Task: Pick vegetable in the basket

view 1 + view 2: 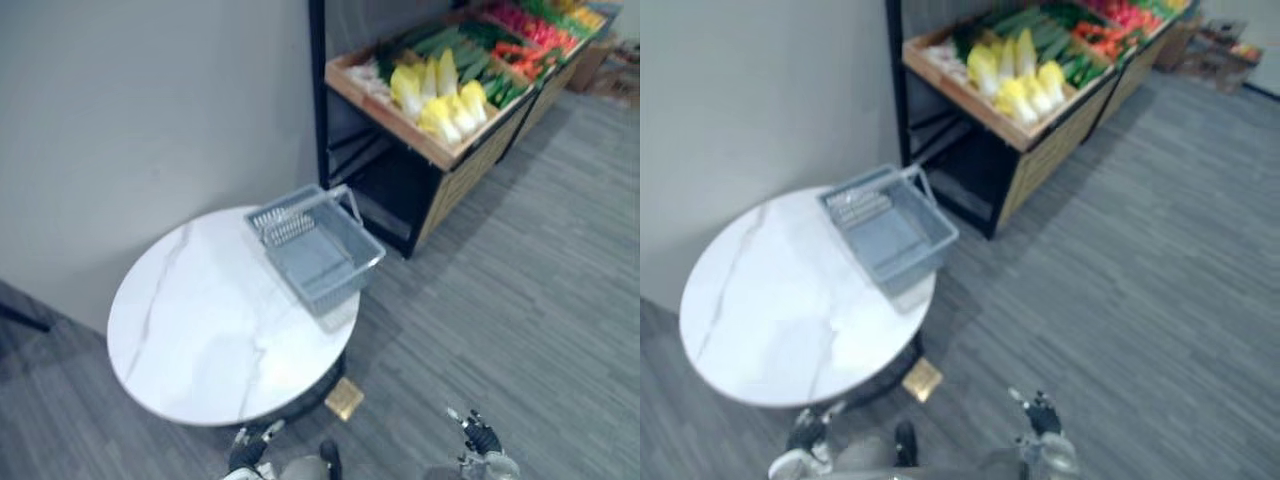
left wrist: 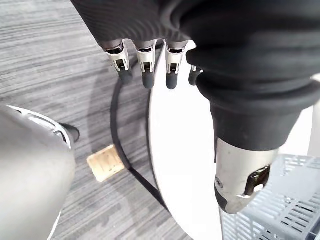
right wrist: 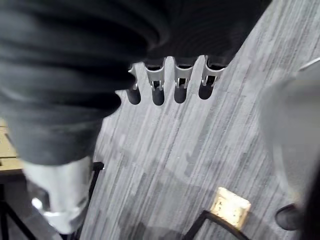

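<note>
Both arms are hanging low at the near edge of the scene. The left hand (image 1: 248, 447) is hovering just beside the near rim of the round white counter (image 1: 190, 330), and the right hand (image 1: 480, 437) is hanging over bare grey floor (image 1: 520, 300). Each hand is keeping its fingers (image 2: 146, 70) straight and relaxed, holding nothing. The grey basket (image 1: 320, 255) is sitting at the counter's far right edge, one corner overhanging toward the wooden stand (image 1: 455, 165). The vegetables (image 1: 440, 95) are lying on that stand, apart from the basket. Open floor is stretching away right of the counter — a small tan block (image 1: 344, 398) is lying near its base
</note>
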